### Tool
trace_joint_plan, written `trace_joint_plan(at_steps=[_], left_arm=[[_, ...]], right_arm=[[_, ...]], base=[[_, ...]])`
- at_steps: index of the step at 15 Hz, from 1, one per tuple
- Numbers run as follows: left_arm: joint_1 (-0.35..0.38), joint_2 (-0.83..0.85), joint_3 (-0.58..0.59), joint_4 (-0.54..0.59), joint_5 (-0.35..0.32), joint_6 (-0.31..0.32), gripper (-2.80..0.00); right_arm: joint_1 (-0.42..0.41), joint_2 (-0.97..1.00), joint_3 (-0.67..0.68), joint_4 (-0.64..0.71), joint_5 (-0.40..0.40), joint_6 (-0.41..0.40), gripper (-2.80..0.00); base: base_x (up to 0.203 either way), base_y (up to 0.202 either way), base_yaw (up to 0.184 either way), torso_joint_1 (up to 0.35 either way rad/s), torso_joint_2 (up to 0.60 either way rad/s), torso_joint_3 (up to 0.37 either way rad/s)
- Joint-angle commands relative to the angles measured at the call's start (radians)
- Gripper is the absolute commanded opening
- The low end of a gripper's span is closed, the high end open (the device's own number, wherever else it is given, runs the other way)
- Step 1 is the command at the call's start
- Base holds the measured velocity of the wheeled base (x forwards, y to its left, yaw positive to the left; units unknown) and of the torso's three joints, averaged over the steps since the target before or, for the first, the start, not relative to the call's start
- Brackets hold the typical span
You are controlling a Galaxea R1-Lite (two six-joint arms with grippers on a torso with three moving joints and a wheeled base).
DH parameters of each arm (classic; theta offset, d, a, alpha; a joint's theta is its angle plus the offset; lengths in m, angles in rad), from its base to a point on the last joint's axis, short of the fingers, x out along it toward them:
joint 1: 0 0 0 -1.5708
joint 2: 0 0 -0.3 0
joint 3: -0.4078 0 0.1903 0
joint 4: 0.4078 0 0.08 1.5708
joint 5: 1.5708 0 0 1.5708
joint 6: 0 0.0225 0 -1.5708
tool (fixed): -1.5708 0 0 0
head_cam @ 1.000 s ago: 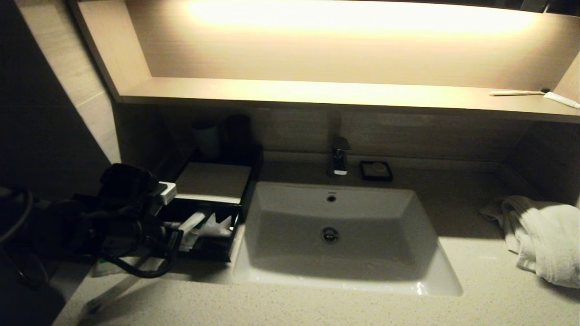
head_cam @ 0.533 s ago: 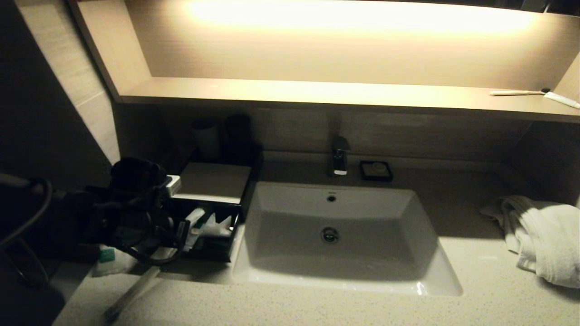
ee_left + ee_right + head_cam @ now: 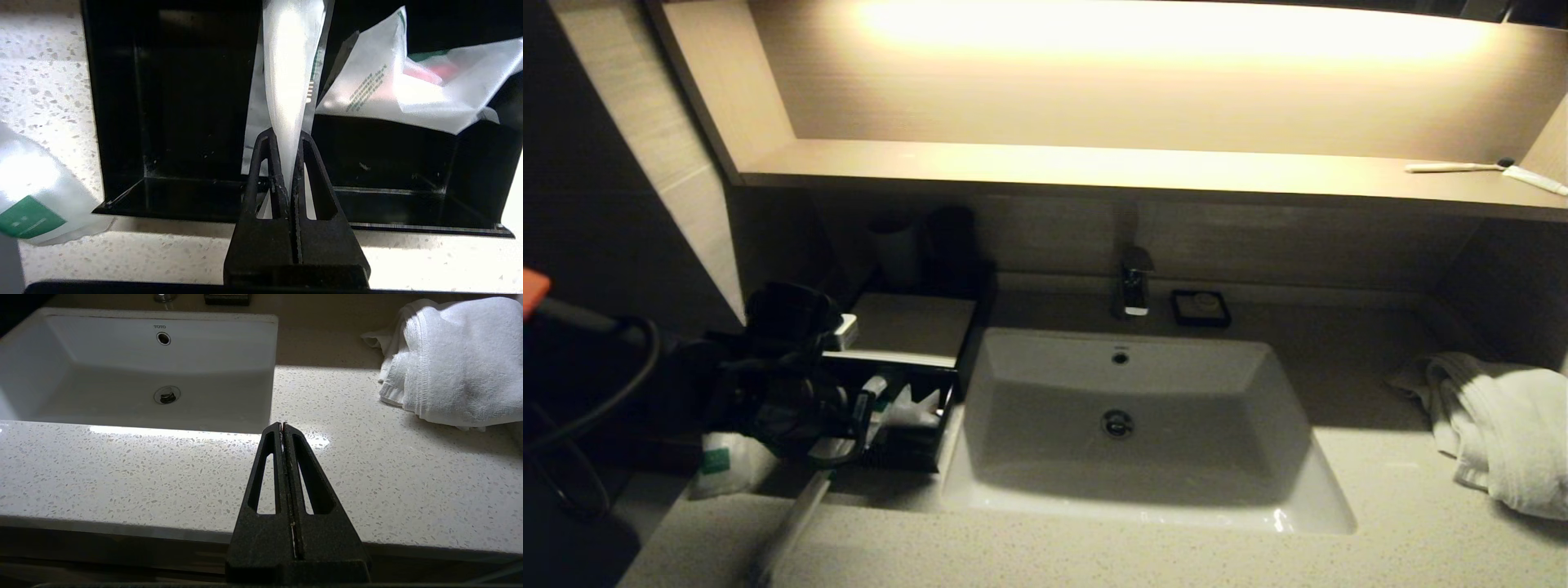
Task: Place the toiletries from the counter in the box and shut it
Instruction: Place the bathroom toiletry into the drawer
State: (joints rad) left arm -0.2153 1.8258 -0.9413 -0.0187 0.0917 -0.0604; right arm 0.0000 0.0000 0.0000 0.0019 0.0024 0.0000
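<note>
The black box (image 3: 907, 327) stands left of the basin with its drawer (image 3: 915, 445) pulled out. My left gripper (image 3: 864, 410) hovers at the drawer's front left and is shut on a long slim wrapped stick (image 3: 291, 61). In the left wrist view the stick reaches from the gripper (image 3: 286, 136) over the drawer (image 3: 122, 122). Crumpled wrapped toiletries (image 3: 412, 90) lie in the drawer's right compartment. A white sachet with a green label (image 3: 721, 462) (image 3: 28, 204) lies on the counter (image 3: 1094, 555) left of the drawer. My right gripper (image 3: 282, 425) is shut and empty above the counter's front edge.
A white basin (image 3: 1013, 498) fills the middle, with a faucet (image 3: 1134, 287) and a small black soap dish (image 3: 1201, 308) behind it. A white towel (image 3: 1503, 433) is heaped at the right. A light cup and a dark one stand behind the box. A toothbrush (image 3: 1454, 167) lies on the lit shelf.
My left gripper has moved right and slightly away from me, carrying the wrapped stick over the drawer. The sachet on the counter, partly hidden behind the arm before, now shows more.
</note>
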Motion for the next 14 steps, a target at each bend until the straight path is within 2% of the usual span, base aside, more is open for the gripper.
trace_joint_plan(at_steps=[1, 10, 14], left_arm=[[-0.004, 0.02, -0.01, 0.0, 0.0, -0.009, -2.8], [-0.006, 0.067, -0.051, 0.005, 0.002, -0.024, -2.8], [-0.006, 0.095, -0.078, 0.003, 0.034, -0.03, -2.8]], right_arm=[[0.0, 0.0, 0.0, 0.0, 0.001, 0.0, -2.8], [0.0, 0.0, 0.0, 0.0, 0.001, 0.0, -2.8], [0.0, 0.0, 0.0, 0.0, 0.001, 0.0, -2.8]], base=[[0.0, 0.0, 0.0, 0.0, 0.0, 0.0], [0.0, 0.0, 0.0, 0.0, 0.0, 0.0], [0.0, 0.0, 0.0, 0.0, 0.0, 0.0]])
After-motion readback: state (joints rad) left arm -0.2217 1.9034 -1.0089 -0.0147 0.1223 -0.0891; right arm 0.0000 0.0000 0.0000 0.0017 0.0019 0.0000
